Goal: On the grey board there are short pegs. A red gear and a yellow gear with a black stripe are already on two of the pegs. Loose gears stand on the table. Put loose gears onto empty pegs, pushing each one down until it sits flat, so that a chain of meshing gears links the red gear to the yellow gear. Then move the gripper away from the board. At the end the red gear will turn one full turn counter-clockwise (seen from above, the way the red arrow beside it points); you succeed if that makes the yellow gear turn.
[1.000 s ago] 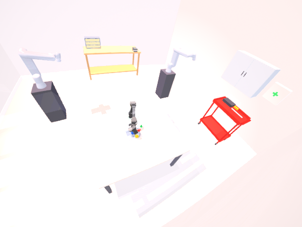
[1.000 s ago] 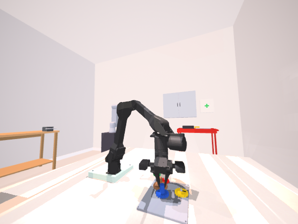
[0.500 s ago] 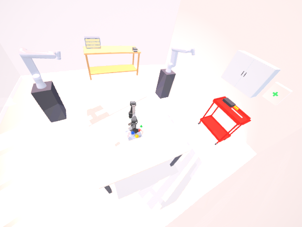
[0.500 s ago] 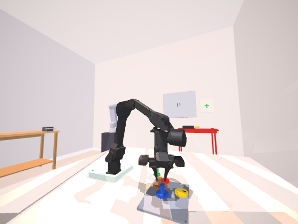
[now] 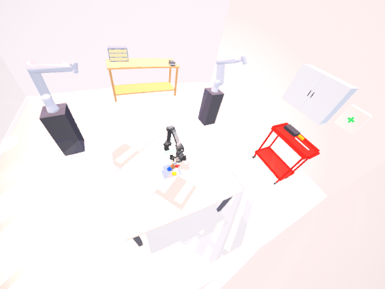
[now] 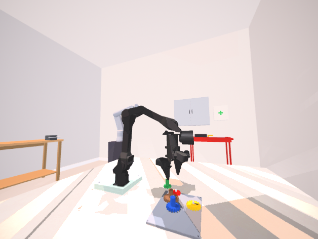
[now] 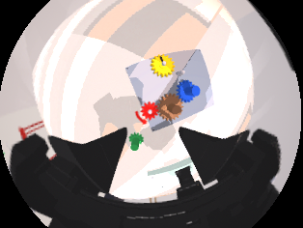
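Note:
My gripper [image 6: 172, 176] [image 7: 153, 128] is open and empty, above the table beside the board. The green gear [image 6: 167, 186] [image 7: 136, 139] stands on the table below, nearer the left finger in the wrist view. On the grey board [image 6: 164, 218] [image 7: 145, 86], the red gear [image 6: 176, 192] [image 7: 150, 111] is beside the brown gear [image 6: 167, 198] [image 7: 166, 103]. The blue gear [image 6: 173, 207] [image 7: 184, 91] adjoins the brown one. The yellow gear [image 6: 193, 205] [image 7: 162, 66] sits apart from blue. A small bare peg [image 7: 180, 72] shows between them.
The arm's pale base plate [image 6: 110, 189] is behind the board. The red arrow [image 7: 140, 117] lies beside the red gear. A red cart [image 5: 293, 141] [image 6: 213, 139] and a wooden bench [image 5: 141, 63] stand away from the table. Strong light and shadow stripes cross the table.

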`<control>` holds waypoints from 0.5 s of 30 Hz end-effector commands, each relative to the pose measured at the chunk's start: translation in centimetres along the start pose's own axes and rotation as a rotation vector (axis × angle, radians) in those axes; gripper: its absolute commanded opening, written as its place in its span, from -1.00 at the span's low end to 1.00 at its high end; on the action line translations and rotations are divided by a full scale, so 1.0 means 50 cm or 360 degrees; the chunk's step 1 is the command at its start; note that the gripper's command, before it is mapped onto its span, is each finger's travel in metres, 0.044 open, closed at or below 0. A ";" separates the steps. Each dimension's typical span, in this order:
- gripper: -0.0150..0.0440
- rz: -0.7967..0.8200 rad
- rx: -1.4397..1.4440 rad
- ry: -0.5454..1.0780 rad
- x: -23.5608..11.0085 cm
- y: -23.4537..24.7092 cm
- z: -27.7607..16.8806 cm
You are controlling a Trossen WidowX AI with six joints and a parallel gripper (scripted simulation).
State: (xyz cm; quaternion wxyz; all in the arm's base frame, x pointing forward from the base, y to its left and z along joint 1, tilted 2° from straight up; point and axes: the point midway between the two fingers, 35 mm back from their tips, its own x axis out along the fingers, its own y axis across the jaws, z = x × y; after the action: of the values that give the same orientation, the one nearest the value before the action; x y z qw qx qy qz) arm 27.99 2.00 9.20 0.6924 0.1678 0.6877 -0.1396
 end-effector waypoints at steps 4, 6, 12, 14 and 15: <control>1.00 0.0015 -0.1115 0.0003 0.005 0.082 -0.134; 1.00 0.0016 -0.1146 0.0004 0.006 0.081 -0.139; 1.00 0.0016 -0.1146 0.0004 0.009 0.078 -0.139; 1.00 0.0016 -0.1146 0.0004 0.022 0.079 -0.140; 1.00 0.0016 -0.1146 0.0004 0.024 0.079 -0.140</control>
State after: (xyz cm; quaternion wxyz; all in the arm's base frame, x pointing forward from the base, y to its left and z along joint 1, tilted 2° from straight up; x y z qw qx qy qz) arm 23.68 8.57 8.80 0.7106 -0.0789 0.6901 0.1121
